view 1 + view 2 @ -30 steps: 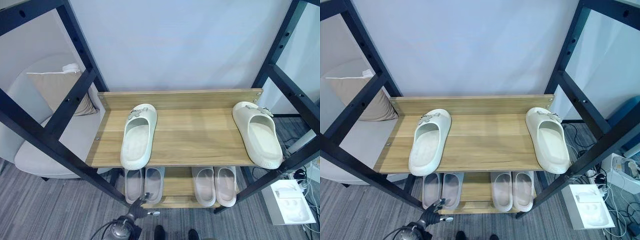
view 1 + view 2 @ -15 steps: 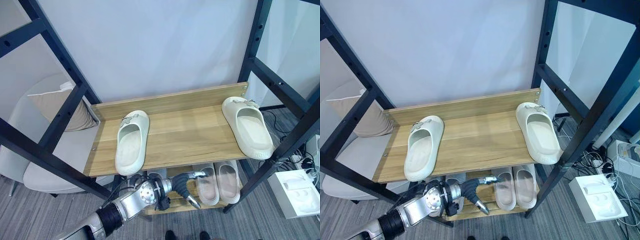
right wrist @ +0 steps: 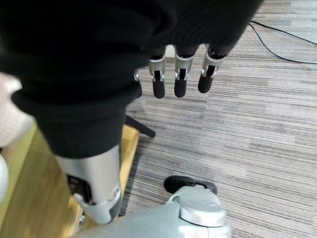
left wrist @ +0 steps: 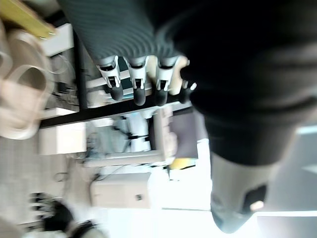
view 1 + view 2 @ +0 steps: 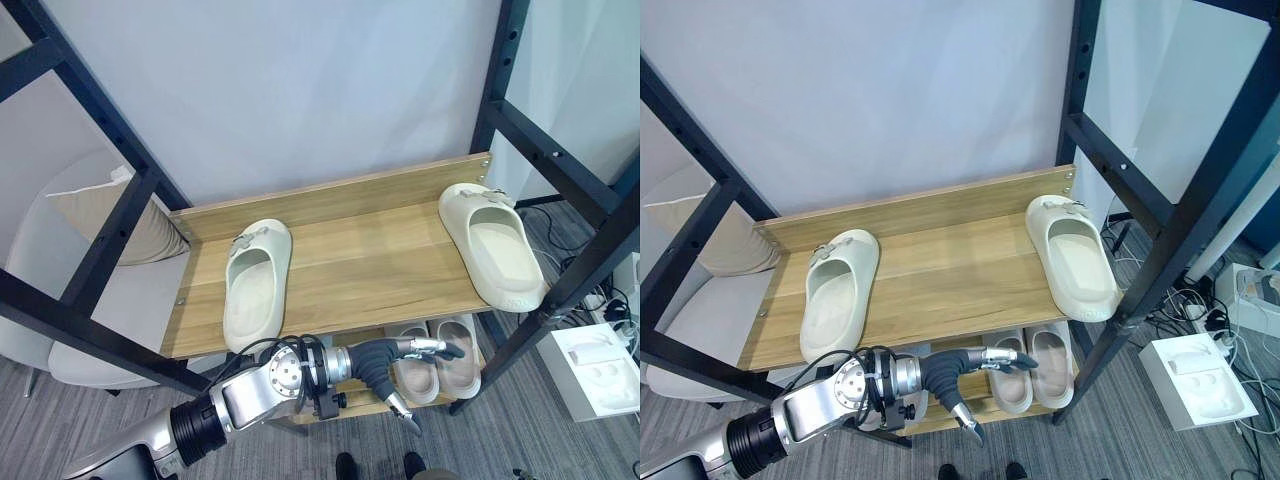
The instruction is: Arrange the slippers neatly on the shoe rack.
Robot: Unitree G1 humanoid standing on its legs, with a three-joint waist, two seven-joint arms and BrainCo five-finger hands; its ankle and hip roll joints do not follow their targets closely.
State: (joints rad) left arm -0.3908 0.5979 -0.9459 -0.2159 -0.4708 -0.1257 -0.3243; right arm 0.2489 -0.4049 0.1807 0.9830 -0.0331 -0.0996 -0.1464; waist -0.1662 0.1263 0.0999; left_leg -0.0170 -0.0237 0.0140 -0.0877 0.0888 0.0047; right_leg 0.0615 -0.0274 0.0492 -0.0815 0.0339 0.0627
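A wooden shoe rack (image 5: 350, 260) with a black metal frame fills the middle of the head views, its upper shelf running from centre left to centre right against a pale wall. Two cream slippers lie on that upper shelf, well apart: the left slipper (image 5: 255, 285) sits at the centre left, toe toward the wall and heel at the shelf's front edge, and the right slipper (image 5: 492, 242) sits at the far right end, its heel reaching just past the front edge. Below, on the lower shelf (image 5: 365, 400) at the bottom centre, a pair of beige slippers (image 5: 440, 355) stands side by side at the right, partly covered by the arm. A grey chair (image 5: 110, 300) with a beige cushion (image 5: 105, 215) stands at the left edge, and a white box (image 5: 600, 372) lies on the grey floor at the lower right. The left hand (image 5: 385, 362) reaches in from the lower left, below the upper shelf's front edge and in front of the beige pair, its fingers spread and holding nothing. The right hand (image 3: 179, 74) hangs over the striped floor, fingers straight and empty.
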